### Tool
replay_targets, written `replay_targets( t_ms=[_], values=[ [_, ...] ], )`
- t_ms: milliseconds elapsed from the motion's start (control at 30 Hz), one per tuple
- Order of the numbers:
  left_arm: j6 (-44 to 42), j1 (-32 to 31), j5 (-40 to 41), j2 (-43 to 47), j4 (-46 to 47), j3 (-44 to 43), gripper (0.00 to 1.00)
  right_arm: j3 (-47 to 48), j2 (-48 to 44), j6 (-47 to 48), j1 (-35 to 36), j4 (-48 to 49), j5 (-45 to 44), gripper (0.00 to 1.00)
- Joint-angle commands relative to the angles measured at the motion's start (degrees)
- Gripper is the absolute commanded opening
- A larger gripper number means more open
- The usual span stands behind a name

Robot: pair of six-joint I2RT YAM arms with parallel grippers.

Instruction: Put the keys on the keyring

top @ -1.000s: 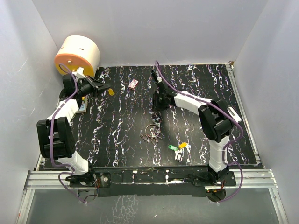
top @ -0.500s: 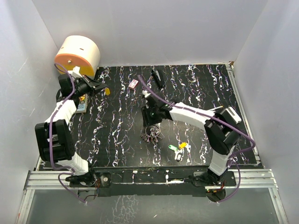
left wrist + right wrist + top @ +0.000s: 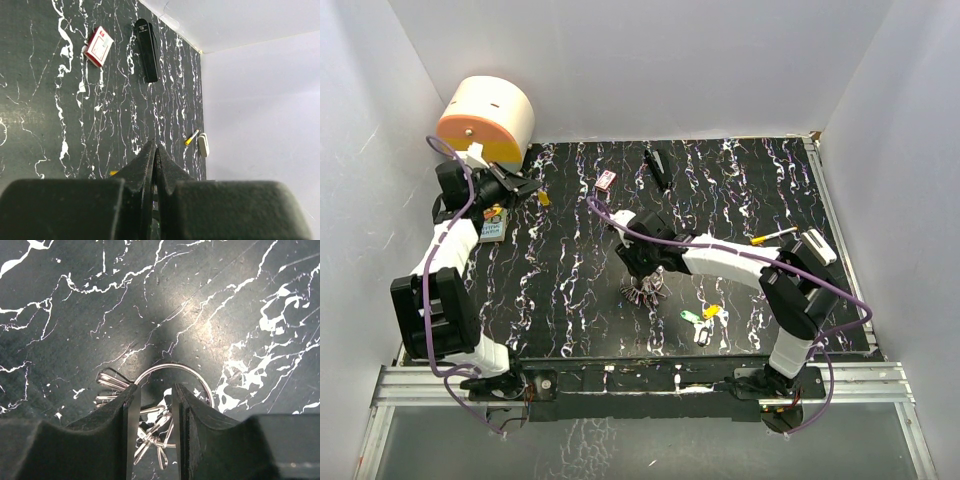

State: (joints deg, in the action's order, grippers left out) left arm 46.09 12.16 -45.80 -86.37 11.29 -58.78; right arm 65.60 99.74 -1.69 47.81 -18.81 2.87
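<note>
The right tool [image 3: 155, 390] straddles the keyring [image 3: 170, 364] near the centre of the desk [image 3: 570, 290], jaws narrowly parted as if to pinch its wire steady. The keys [image 3: 701, 318] wait by the near edge. The left tool [image 3: 153, 146], pinched shut, hovers at the far-left corner.

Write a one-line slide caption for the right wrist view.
Right gripper over the keyring, fingers apart astride its wire loops, on the black marbled table.

Overall light: bright, even, from above.
Worktop [image 3: 215, 325]: soft glare patch in my right wrist view.
Left end effector [image 3: 154, 146]: dark, blurred up close.
Right end effector [image 3: 155, 388]: soft-focus too, shadow ahead.
</note>
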Motion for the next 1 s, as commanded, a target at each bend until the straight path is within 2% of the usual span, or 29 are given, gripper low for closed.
replay_targets(
  t_ms=[0, 533, 967],
  values=[
    [-1.5, 1.0, 0.4, 4.0, -0.5, 1.0, 0.0, -1.2, -1.3, 6.8, 0.0, 8.5, 3.0, 0.37],
    [-1.9, 2.0, 1.1, 5.7, -0.3, 2.8, 0.0, -1.0, 3.9, 10.1, 1.1, 11.1, 13.5, 0.38],
    [-1.8, 2.4, 1.2, 5.7, 0.1, 3.2, 0.0, -2.7, 4.1, 10.2, 1.6, 11.1, 13.5, 0.38]
  ],
)
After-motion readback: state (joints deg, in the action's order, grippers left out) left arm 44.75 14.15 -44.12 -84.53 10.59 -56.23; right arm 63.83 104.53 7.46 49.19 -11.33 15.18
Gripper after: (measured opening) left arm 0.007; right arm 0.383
